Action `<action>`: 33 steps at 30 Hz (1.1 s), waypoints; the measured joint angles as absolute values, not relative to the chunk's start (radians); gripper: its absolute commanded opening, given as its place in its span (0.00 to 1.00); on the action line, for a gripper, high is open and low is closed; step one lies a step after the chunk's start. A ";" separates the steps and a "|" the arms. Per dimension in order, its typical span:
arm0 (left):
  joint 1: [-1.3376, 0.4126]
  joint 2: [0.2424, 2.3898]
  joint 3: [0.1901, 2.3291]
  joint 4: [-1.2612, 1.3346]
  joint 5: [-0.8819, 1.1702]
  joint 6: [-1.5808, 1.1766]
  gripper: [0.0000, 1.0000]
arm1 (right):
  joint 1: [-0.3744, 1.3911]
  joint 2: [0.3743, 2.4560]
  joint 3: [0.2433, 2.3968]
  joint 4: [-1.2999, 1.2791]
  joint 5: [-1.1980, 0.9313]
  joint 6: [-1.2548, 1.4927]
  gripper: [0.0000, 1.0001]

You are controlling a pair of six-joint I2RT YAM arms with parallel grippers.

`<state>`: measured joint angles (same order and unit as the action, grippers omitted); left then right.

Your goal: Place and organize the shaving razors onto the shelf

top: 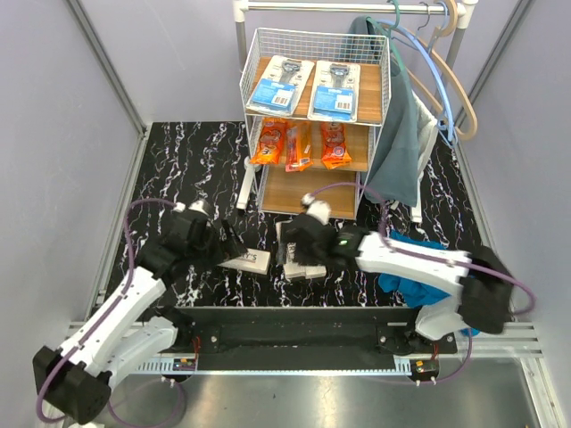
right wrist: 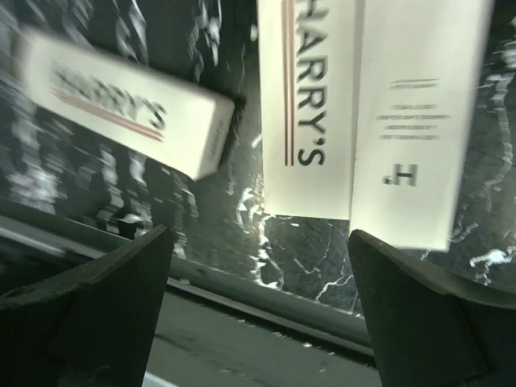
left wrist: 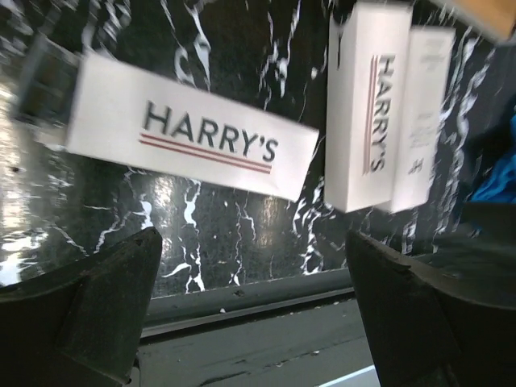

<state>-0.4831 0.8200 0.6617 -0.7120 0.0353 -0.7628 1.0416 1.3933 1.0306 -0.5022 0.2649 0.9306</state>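
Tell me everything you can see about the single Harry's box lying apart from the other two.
The single HARRY'S box is a long white carton, cardboard by its look, printed with dark lettering above two thin reddish lines. It looks closed. It lies flat on the black marbled table, angled away from the pair of boxes on its right, a gap between them. The open left gripper hovers over it, not gripping.

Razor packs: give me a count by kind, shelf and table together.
Blue-and-white blister cards: 2, top board of the shelf
Orange bags: 3, middle board
White HARRY'S boxes: 3, on the table
Total: 8
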 measured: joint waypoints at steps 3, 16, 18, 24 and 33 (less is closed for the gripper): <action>-0.329 0.808 0.728 -0.747 0.074 -0.733 0.99 | 1.100 1.566 1.093 -0.503 0.262 0.834 1.00; 0.372 0.937 0.803 -0.842 0.548 -0.470 0.99 | 1.119 1.884 1.402 -0.365 0.127 0.383 1.00; 0.373 0.937 0.803 -0.846 0.579 -0.451 0.99 | 1.119 1.939 1.459 -0.365 0.080 0.325 1.00; 0.373 0.938 0.803 -0.846 0.627 -0.418 0.99 | 1.119 2.068 1.555 -0.392 -0.013 0.201 1.00; 0.373 0.938 0.802 -0.845 0.663 -0.400 0.99 | 1.119 2.114 1.619 -0.434 0.034 0.078 1.00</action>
<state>0.3733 0.9379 0.8024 -0.8452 0.6628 -0.3996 1.1194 2.1143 1.6192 -0.4335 0.0341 0.0776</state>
